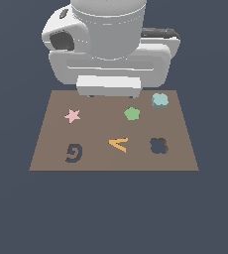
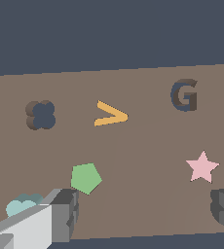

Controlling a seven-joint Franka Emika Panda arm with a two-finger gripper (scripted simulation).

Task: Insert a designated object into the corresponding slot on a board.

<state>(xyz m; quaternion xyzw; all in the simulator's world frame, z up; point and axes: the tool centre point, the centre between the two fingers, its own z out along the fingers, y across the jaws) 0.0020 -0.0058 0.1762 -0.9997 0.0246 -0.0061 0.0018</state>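
The pale teal lobed block lies on the brown board at its far corner, on the exterior view's right. In the wrist view the block is partly hidden behind one finger. The dark lobed slot is on the same side, nearer the front edge, and it also shows in the wrist view. My gripper is open wide and empty, above the board's far edge. In the exterior view only the white hand shows; the fingers are hidden.
On the board lie a green pentagon, a pink star and an orange chevron. A dark G-shaped cutout is at the front on the exterior view's left. The arm's bulk hangs over the far edge.
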